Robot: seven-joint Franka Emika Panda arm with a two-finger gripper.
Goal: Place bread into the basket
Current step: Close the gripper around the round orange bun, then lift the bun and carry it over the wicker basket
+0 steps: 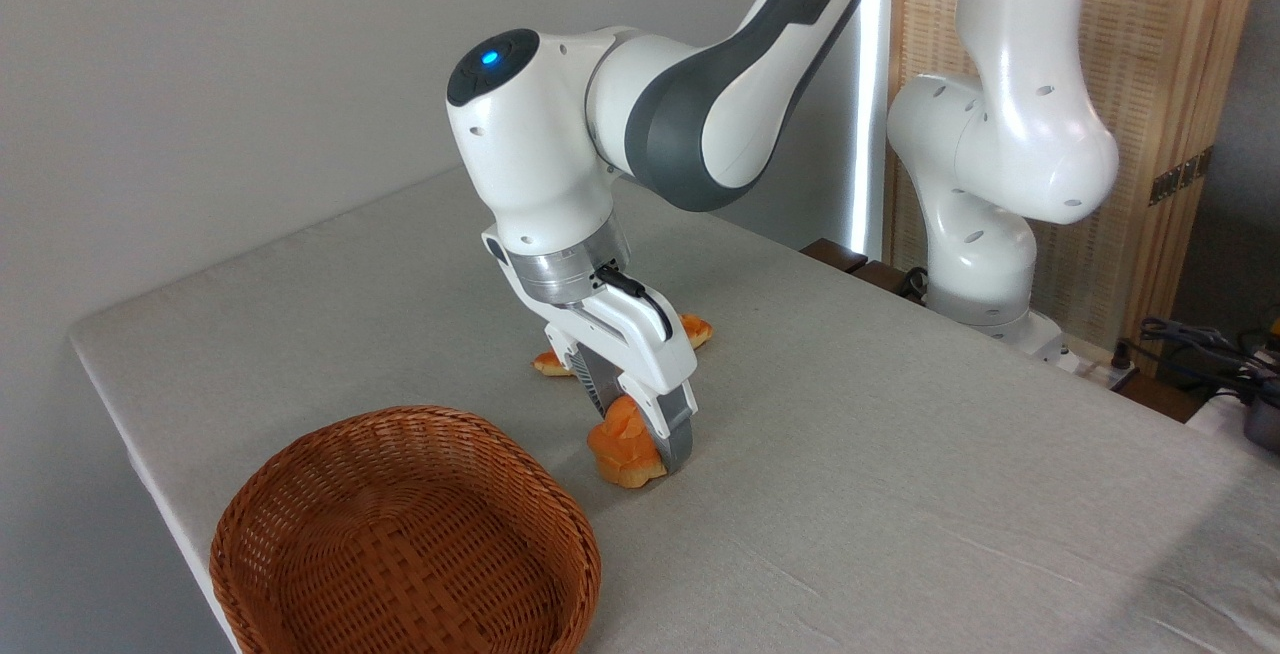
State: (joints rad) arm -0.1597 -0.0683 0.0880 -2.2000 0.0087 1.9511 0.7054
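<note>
The bread (622,449), a small orange-golden bun, rests on the grey tablecloth just right of the basket and is tipped on its side. My gripper (640,439) reaches down over it, with a grey finger (677,434) at its right side. The other finger sits at its back left, partly hidden. The jaws are not yet shut on the bun, which still touches the cloth. The basket (560,509), round, reddish-brown wicker, stands at the front left near the table's corner with nothing in it.
A longer golden braided loaf (696,331) lies behind my gripper, with only its two ends showing. The arm's white base (985,264) stands at the back right. Cables (1200,344) lie at the far right. The table edge (150,454) runs along the left.
</note>
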